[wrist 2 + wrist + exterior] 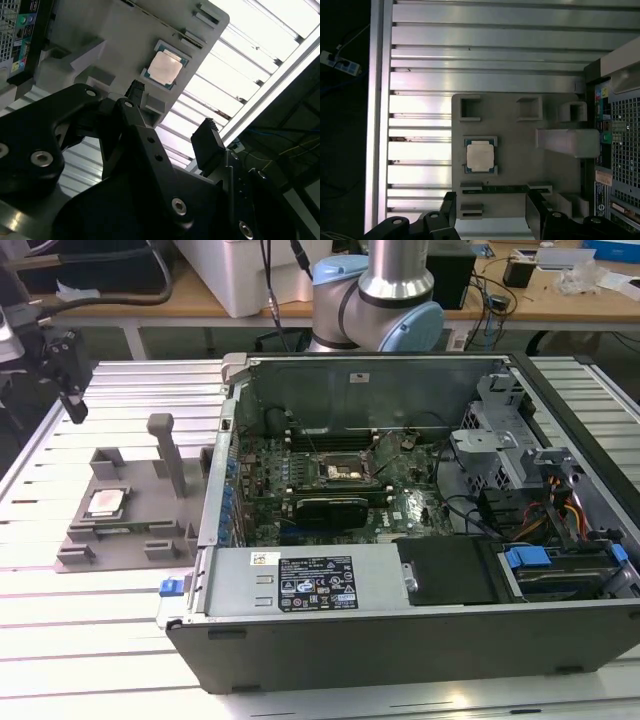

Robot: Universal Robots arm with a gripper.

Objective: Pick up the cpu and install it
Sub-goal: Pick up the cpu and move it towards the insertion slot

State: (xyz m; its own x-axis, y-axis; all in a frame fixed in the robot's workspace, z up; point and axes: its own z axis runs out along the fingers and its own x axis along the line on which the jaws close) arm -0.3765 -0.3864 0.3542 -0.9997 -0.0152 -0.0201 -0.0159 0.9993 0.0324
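Found cpu (pixel 480 155) flat in a tray (pixel 520 155) pocket at the exterior view's left, beside the open case (pixel 400 645). Saw gripper (pixel 490 209) above the tray, near cpu, not touching it, jaws apart, gripping nothing.

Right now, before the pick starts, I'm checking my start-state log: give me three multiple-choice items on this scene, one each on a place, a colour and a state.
1. Where does the cpu lie?
A) in the motherboard socket
B) in the grey tray
C) on the floor
2. What colour is the cpu's top?
A) silvery-grey
B) black
C) blue
3. How is the gripper?
A) shut on the cpu
B) open and empty
C) shut on a cable
Answers: 1 B, it sits in a tray recess; 2 A, its metal top is pale; 3 B, the fingers stand apart with nothing between.
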